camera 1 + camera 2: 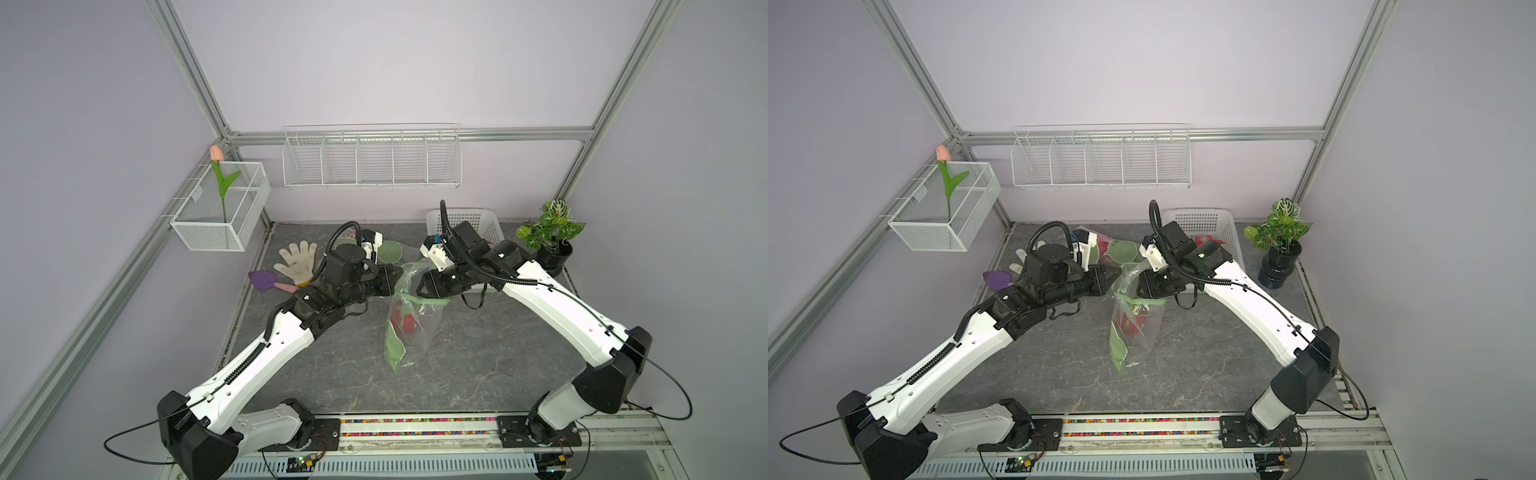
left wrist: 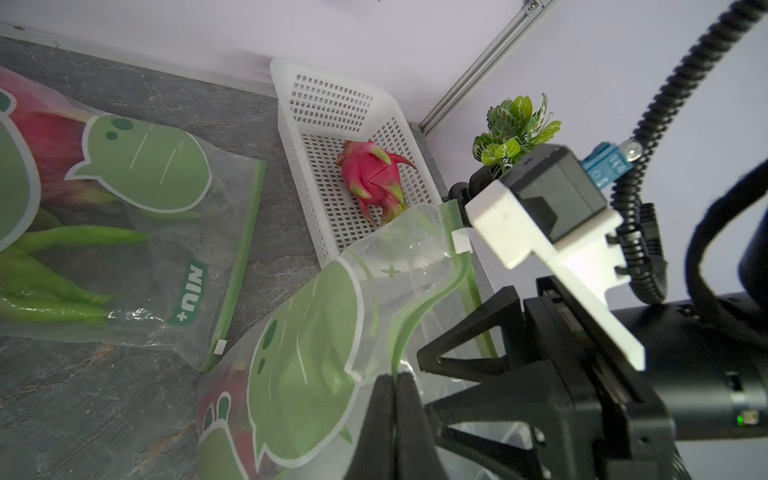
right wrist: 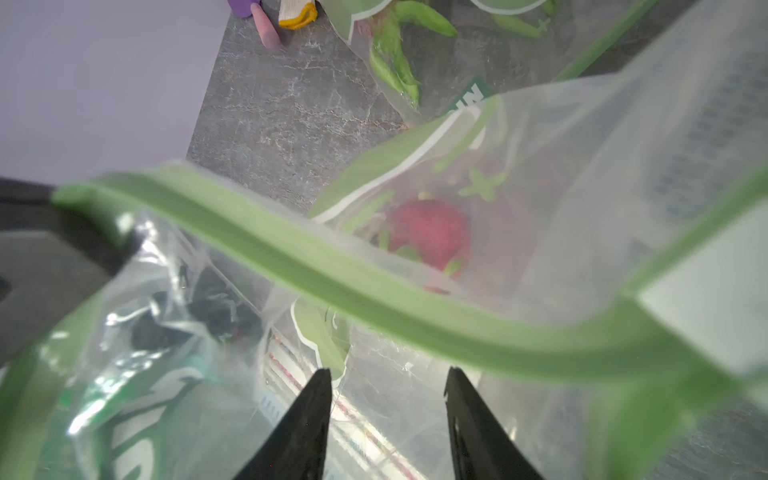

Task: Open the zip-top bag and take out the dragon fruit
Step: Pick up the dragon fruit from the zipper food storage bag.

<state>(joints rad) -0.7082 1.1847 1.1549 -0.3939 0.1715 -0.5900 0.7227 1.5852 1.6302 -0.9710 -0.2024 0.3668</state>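
Zip-top bag (image 1: 405,332) sits mid-tabletop (image 1: 498,365), with a dragon fruit (image 3: 430,235) in it. Behind it to the left lies a second bag (image 1: 1121,251); behind it to the right is a basket (image 1: 478,218) with another dragon fruit (image 2: 374,176) in it. Potted plant (image 1: 550,232) is right of the basket, glove (image 1: 297,262) at back left.

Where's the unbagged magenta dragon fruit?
Left wrist view: the magenta dragon fruit lies inside the white perforated plastic basket, back right of the table, near the green potted plant.
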